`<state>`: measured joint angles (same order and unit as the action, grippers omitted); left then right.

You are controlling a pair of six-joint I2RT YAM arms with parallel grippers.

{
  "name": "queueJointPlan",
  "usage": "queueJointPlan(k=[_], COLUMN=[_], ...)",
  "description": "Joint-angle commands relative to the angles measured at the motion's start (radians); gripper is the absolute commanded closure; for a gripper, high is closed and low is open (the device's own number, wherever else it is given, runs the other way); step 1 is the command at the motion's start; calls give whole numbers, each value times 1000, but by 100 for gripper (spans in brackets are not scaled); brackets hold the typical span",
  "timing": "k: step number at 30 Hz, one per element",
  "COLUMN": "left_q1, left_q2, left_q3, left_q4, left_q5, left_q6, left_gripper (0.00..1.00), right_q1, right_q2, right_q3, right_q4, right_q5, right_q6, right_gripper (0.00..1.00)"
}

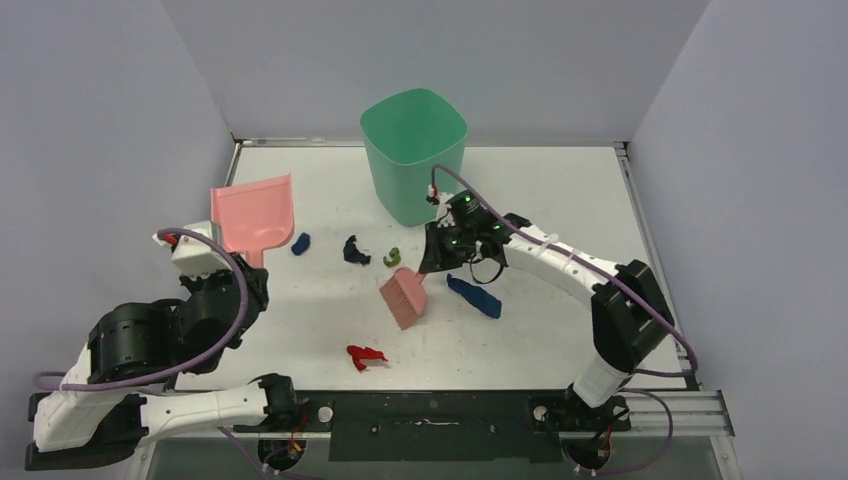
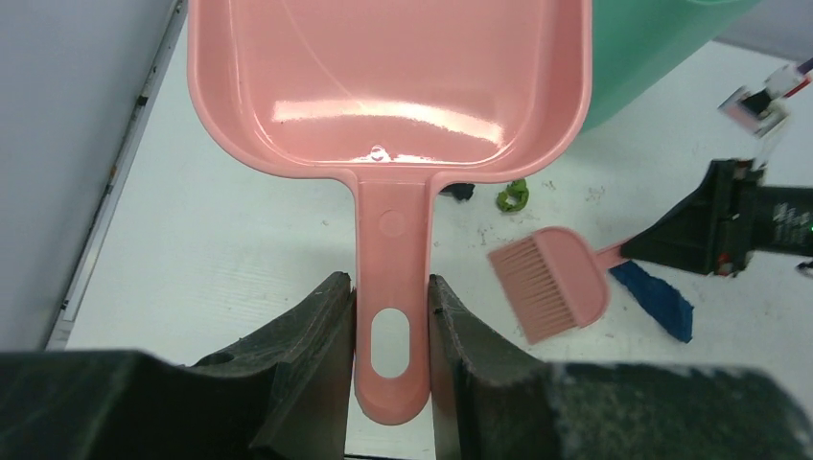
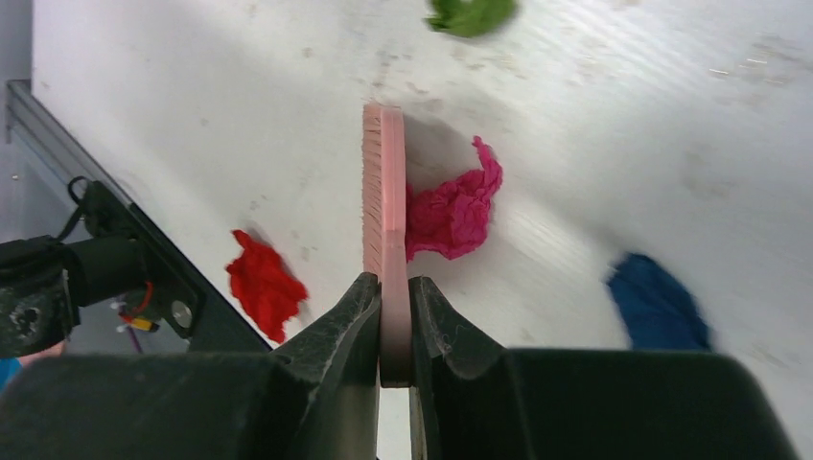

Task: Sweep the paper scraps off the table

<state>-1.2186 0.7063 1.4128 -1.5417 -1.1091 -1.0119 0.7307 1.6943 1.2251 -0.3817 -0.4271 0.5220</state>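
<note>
Nearest, by the front rail (image 1: 430,410), lies a red scrap (image 1: 366,356). The right gripper (image 3: 393,292), clamped on the brush (image 1: 404,297) handle, sets the bristles at mid-counter with a magenta scrap (image 3: 451,213) against the brush's side, probably to push it. The left gripper (image 2: 390,297), closed on the dustpan (image 1: 252,212) handle, keeps the pan at the left as likely receiver. Blue, black and green paper scraps (image 1: 356,250) lie between. The white counter (image 1: 560,190) carries a green bin (image 1: 413,150), and grey walls (image 1: 100,120) enclose it.

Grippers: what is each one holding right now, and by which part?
The left gripper clamps the pink dustpan by its handle, beside the hanging hole. The right gripper clamps the pink hand brush by its handle.
</note>
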Motion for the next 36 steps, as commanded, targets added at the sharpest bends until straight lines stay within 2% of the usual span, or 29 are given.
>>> queueJointPlan(k=[1, 3, 5, 9, 13, 18, 23, 26, 31, 36], left_q1=[8, 10, 9, 9, 11, 10, 10, 10, 10, 10], left_q2=[44, 75, 113, 132, 106, 111, 95, 92, 122, 192], left_q3=[11, 8, 16, 16, -25, -38, -55, -73, -81, -82], left_q4=[105, 108, 85, 95, 172, 162, 165, 181, 184, 166], left_q5=[63, 89, 98, 109, 144, 170, 204, 223, 288, 338], left_q6=[138, 158, 159, 166, 203, 209, 204, 219, 280, 322], left_gripper=[100, 100, 100, 100, 100, 100, 100, 100, 100, 100], right_q1=[-155, -259, -308, -292, -223, -59, 74, 101, 127, 51], right_q2=[-116, -164, -194, -253, -264, -213, -83, -35, 99, 90], right_q3=[-25, -22, 1, 30, 15, -9, 76, 76, 165, 111], right_q4=[-253, -304, -349, -347, -209, 20, 29, 97, -25, -62], right_q5=[21, -84, -233, -478, -598, -560, -512, -467, -368, -258], right_q6=[-272, -349, -420, -455, -345, -173, -173, -127, -163, -177], right_gripper=[95, 95, 95, 95, 95, 95, 95, 95, 95, 95])
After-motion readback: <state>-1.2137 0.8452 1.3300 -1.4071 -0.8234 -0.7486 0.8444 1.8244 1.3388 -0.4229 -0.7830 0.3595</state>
